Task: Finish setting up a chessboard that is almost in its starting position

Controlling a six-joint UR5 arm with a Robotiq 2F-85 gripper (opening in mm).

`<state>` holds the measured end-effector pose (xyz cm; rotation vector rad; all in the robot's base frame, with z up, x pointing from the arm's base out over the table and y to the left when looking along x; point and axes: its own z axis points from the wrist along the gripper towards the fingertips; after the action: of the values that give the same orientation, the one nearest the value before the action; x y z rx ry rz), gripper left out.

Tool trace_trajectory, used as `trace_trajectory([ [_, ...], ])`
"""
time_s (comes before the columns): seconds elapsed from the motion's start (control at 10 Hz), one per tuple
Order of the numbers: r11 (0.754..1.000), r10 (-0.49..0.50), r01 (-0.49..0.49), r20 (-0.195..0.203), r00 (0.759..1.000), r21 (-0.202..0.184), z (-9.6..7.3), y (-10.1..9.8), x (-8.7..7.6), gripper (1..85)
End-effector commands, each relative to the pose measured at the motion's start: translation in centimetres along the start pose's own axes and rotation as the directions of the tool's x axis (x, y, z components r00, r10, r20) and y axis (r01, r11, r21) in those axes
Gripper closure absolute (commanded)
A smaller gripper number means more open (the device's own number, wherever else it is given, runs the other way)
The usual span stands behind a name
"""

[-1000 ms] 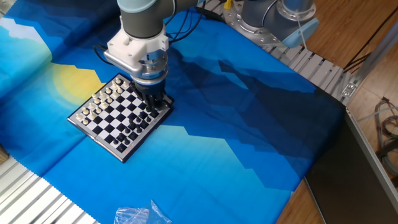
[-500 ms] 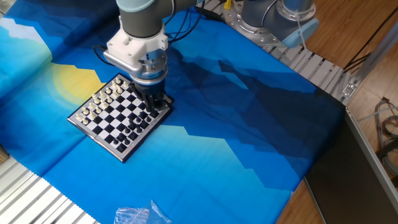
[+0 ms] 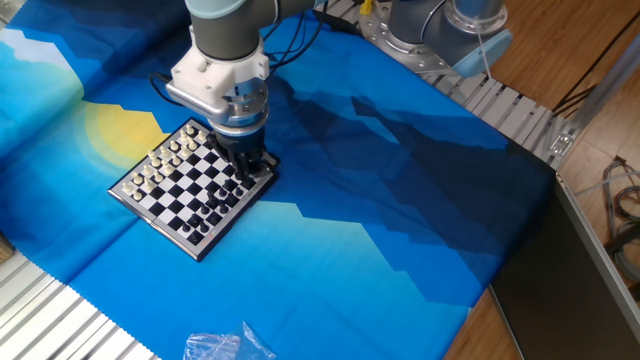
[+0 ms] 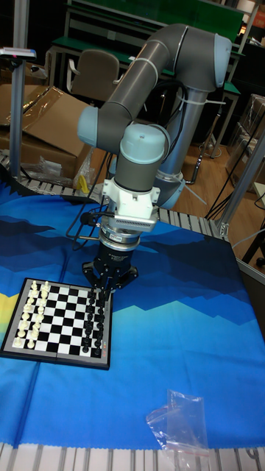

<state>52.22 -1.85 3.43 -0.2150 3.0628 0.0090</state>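
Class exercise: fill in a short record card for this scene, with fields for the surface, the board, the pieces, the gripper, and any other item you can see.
Surface: blue cloth with a yellow patch, spread over the table
Board: chessboard lying flat on the cloth
Pieces: white pieces along one side, black pieces along the opposite side
Gripper: gripper pointing down over the black side's far corner; whether it holds a piece cannot be told
Other item: clear plastic bag near the cloth's front edge
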Motion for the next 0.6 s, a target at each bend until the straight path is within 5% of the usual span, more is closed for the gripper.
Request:
trace_trajectory([
  [0.0,1.000,0.003,-0.003,0.004,1.000,-0.011,-0.11,0.10,-0.13,68.3],
  [0.5,1.000,-0.001,0.001,0.005,1.000,-0.012,-0.09,0.05,-0.10,68.3],
])
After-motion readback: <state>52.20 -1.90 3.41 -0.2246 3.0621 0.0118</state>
